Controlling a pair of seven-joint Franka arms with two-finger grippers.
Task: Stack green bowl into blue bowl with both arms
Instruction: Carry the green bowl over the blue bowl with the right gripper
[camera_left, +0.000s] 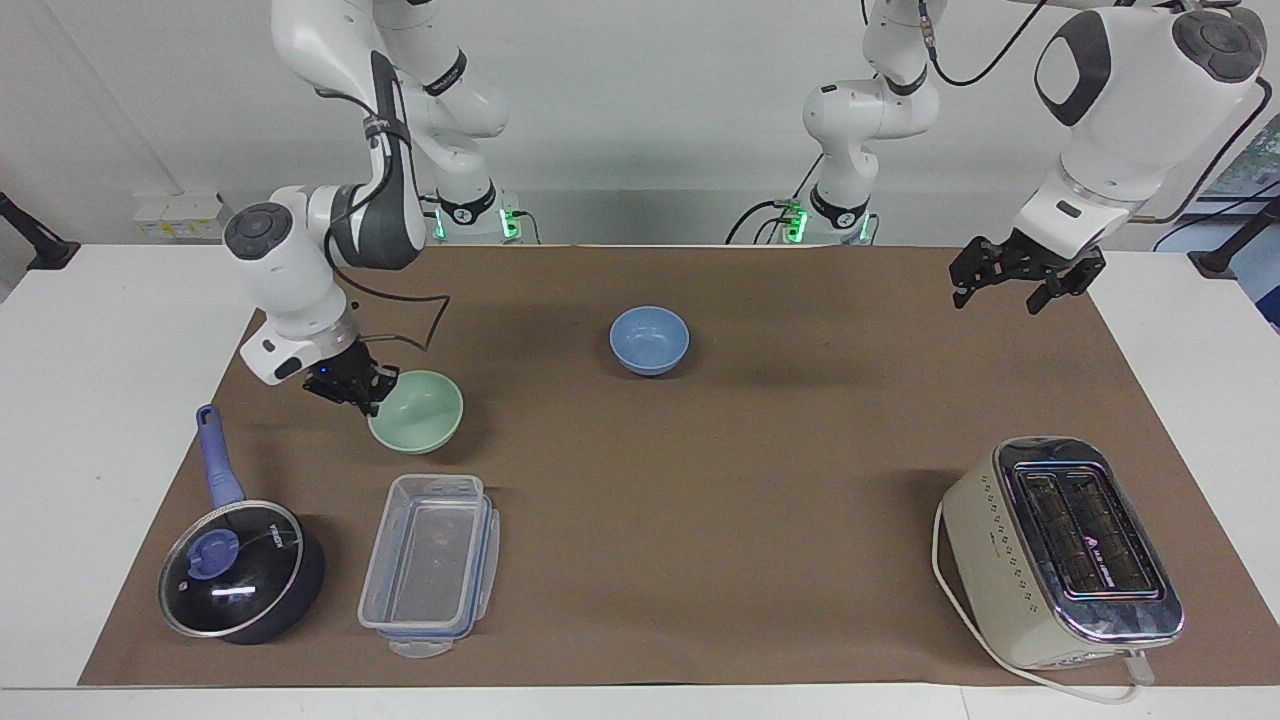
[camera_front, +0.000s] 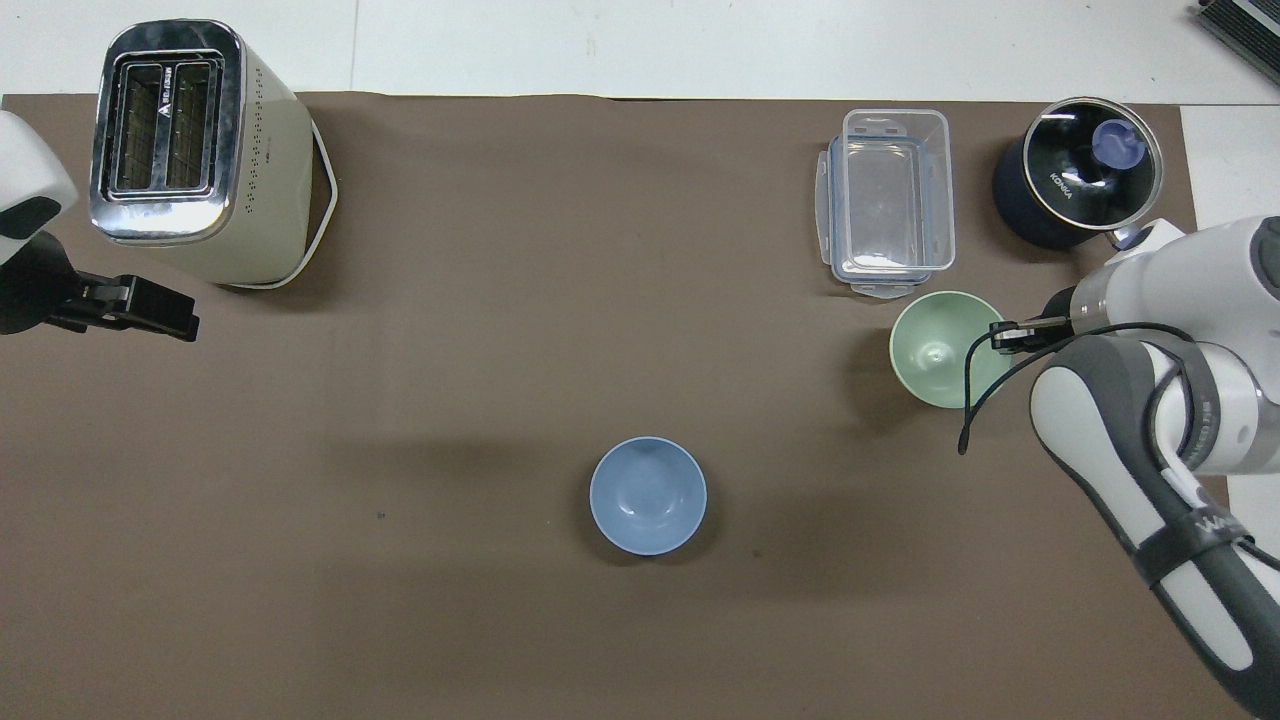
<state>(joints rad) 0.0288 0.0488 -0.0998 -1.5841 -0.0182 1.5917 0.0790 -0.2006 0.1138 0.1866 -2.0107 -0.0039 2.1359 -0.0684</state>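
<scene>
The pale mint-green bowl (camera_left: 420, 423) hangs slightly tilted just above the brown mat, held by its rim at the right arm's end of the table; it also shows in the overhead view (camera_front: 933, 350). My right gripper (camera_left: 362, 388) is shut on that rim, seen from above as well (camera_front: 1005, 335). The periwinkle-blue bowl (camera_left: 649, 340) stands upright and empty mid-mat, close to the robots (camera_front: 648, 495). My left gripper (camera_left: 1008, 288) is open and empty, waiting in the air over the mat at the left arm's end (camera_front: 170, 315).
A clear lidded container (camera_left: 430, 565) and a dark saucepan with a blue handle (camera_left: 240, 572) lie farther from the robots than the green bowl. A cream toaster (camera_left: 1060, 550) stands at the left arm's end. The brown mat (camera_left: 720, 480) covers the table.
</scene>
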